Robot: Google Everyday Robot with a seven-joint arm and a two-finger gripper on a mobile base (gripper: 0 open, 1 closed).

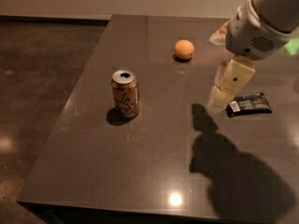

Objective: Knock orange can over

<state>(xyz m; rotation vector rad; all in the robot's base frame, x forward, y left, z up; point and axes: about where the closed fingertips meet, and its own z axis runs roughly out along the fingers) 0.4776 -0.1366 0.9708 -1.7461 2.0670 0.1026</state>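
Note:
The orange can (125, 94) stands upright on the dark table (140, 171), left of centre, its silver top with the pull-tab hole facing up. My gripper (218, 101) hangs from the white arm (261, 22) at the right, above the table, well to the right of the can and not touching it. Its cream-coloured finger (231, 80) points down toward the table surface.
A round orange fruit (184, 49) lies at the back of the table. A flat black wrapped bar (249, 104) lies just right of the gripper. The table's left edge and the brown floor (42, 78) are left of the can. The arm's shadow falls at front right.

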